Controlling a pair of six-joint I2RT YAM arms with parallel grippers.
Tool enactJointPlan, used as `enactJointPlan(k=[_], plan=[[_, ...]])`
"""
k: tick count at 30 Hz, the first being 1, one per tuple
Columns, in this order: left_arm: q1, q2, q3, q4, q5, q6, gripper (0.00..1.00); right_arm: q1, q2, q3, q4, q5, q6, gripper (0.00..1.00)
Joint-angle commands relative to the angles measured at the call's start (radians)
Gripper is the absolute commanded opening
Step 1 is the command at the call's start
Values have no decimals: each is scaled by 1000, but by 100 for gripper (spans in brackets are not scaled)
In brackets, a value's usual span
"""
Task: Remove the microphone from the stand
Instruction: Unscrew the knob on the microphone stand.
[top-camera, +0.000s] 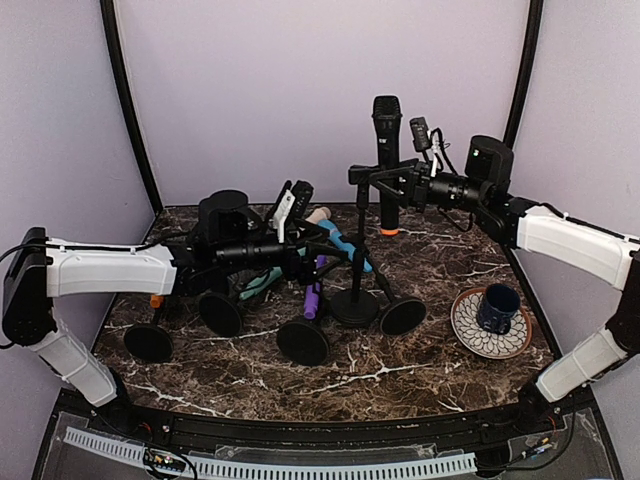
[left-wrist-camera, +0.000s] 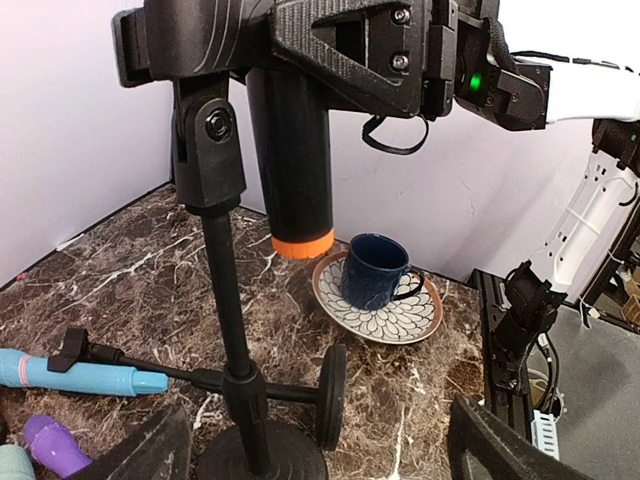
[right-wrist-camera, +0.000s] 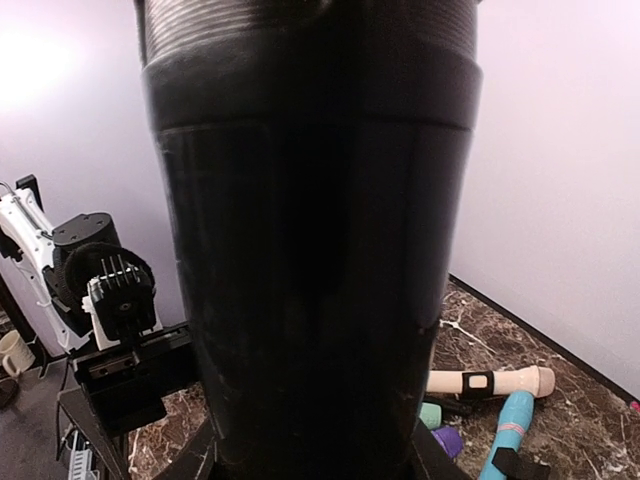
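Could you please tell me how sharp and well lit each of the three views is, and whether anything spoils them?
Top external: evenly lit and sharp, though the black corner posts look bowed. Left wrist: crisp on the stand and cup. Right wrist: the microphone sits so close that it fills the frame, dark and featureless, with glare on the wall at upper left.

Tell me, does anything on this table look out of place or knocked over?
Yes. Several small stands lie toppled in a heap with coloured microphones, and a blue mug on a saucer seems odd among the audio gear.
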Motion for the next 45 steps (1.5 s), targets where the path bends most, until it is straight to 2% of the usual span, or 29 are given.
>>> enactJointPlan(k=[1,6,10,21,30,41,43,45], plan=[[8,-33,-20,44,-54,-39,91,7,-46,42,32,108,-80,5],[8,-8,-33,122,-11,-75,91,27,-47,-30,125,155,-42,6],[9,23,-22,136,-3,-90,90,63,-51,-47,111,215,-75,6],[-6,118,-143,280,-140,-30,88,113,-112,-183,203,295,-41,6],[-14,264,-72,348,-112,-3,88,138,-132,-231,250,310,-20,6],[-17,361,15,354,-108,48,88,139,-138,-248,265,297,-1,6],[-17,377,33,341,-123,57,85,140,-137,-248,267,297,2,6],[-19,389,49,334,-129,67,77,139,-136,-247,269,295,3,6]])
